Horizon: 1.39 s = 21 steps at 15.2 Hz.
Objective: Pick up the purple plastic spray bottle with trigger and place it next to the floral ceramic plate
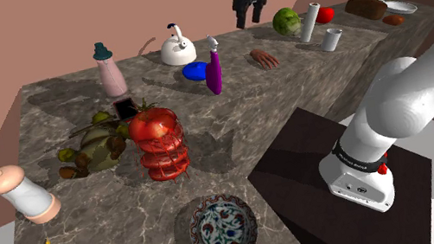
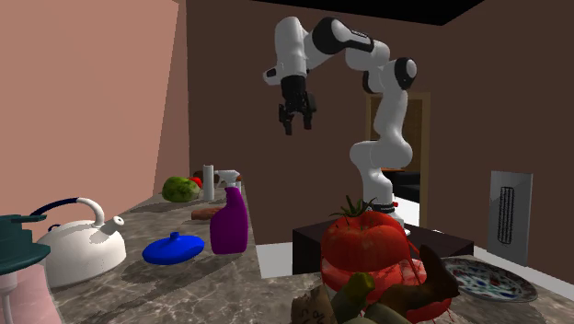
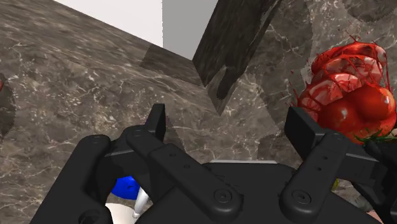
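Going across the desk in the shoulder view, the red tomato-shaped stack is sitting about mid-desk, and I am taking it for the main obstacle. It is standing roughly between the far side and the near edge, so a low carry could be clipping it.

Behind it, toward the far edge, the white kettle and a flat blue disc are crowding the purple spray bottle. The bottle is standing upright just beside the disc, and whether they are touching I cannot tell. A finger coming down on that side could be landing on the disc and shoving the bottle over, since it is looking tall and narrow with its trigger head on top.

The floral plate is lying well apart from all that, close to the near edge by the stand. The free strip around it is looking slim, so a bottle set down on the edge side could be tipping off. One lowered too close could be catching the rim and toppling.

Further right, the gripper is hanging high above the desk and, in this view, right of the bottle. Its fingers are standing apart with nothing between them. Descending without lining up first could be missing the bottle or knocking its head sideways.
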Available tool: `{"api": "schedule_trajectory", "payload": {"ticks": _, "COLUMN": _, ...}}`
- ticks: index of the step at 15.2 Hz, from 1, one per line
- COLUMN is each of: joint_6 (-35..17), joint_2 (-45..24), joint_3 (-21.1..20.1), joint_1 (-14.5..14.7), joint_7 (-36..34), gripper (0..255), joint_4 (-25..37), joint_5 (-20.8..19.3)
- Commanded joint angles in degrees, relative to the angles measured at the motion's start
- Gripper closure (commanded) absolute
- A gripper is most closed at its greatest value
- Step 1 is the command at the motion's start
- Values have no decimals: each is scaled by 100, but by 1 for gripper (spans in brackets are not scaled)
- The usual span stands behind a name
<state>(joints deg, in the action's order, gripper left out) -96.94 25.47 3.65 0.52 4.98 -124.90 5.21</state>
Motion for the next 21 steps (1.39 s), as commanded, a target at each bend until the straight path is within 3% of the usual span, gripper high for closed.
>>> {"api": "schedule_trajectory", "payload": {"ticks": 1, "joint_6": -138, "joint_2": -500, "joint_3": 65, "joint_1": -18, "joint_7": 96, "gripper": 0, "joint_4": 233, "joint_5": -25}}
{"api": "schedule_trajectory", "payload": {"ticks": 12, "joint_6": -291, "joint_2": -3185, "joint_3": 276, "joint_1": -140, "joint_7": 469, "gripper": 0, "joint_4": 2060, "joint_5": -9}}
{"api": "schedule_trajectory", "payload": {"ticks": 21, "joint_6": 214, "joint_2": -5564, "joint_3": 323, "joint_1": -366, "joint_7": 656, "gripper": 0, "joint_4": 4383, "joint_5": 51}}
